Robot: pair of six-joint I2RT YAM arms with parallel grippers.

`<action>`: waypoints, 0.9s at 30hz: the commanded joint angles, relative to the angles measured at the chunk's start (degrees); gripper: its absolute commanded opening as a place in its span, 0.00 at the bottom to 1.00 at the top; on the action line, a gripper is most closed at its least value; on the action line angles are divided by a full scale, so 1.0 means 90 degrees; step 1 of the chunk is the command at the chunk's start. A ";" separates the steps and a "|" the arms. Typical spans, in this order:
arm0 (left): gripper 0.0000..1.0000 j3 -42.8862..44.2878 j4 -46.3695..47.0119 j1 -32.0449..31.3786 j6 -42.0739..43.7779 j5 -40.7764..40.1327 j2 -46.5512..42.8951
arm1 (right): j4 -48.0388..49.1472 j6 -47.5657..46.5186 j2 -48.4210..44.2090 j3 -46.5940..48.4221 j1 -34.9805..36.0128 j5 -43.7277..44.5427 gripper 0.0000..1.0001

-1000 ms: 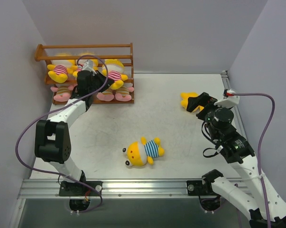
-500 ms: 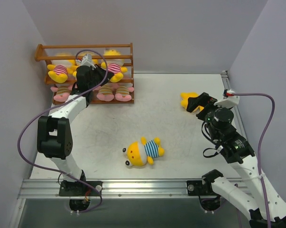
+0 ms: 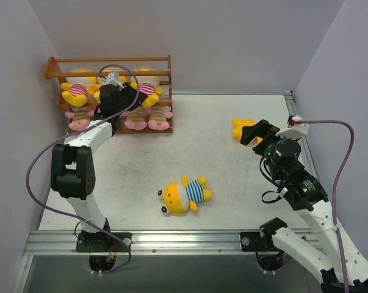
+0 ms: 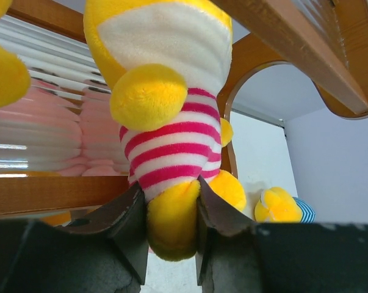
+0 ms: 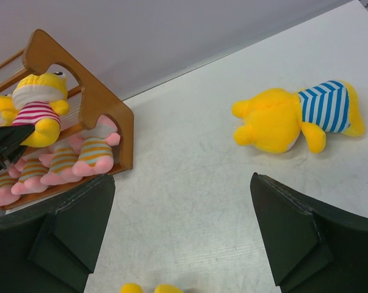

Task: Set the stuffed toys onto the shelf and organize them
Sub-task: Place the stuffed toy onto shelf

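on the middle tier of the shelf (image 3: pixel 110 60), at the right end, your left gripper (image 4: pixel 170 188) is opening to let go of a leg of the pink-striped yellow toy (image 4: pixel 171 152). well right of the shelf, your right gripper (image 5: pixel 182 183) stands wide open.

Pink toys in tan-striped shirts (image 5: pixel 93 152): four
Yellow toys in pink-striped shirts (image 3: pixel 148 91): three
Yellow toys in blue-striped shirts (image 3: pixel 185 195): two
Total of all three kinds: nine
Shelf (image 3: pixel 110 60): one, of three tiers
Table (image 3: pixel 232 183): one
Arms (image 3: pixel 71 177): two, each with two fingers (image 5: pixel 293 238)
Purple cables (image 3: pixel 31 177): two
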 commanded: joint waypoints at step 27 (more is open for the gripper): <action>0.79 -0.0289 -0.0250 0.0080 -0.0019 -0.0617 -0.1026 | -0.0028 0.0166 -0.0328 0.0034 -0.0054 -0.0229 0.99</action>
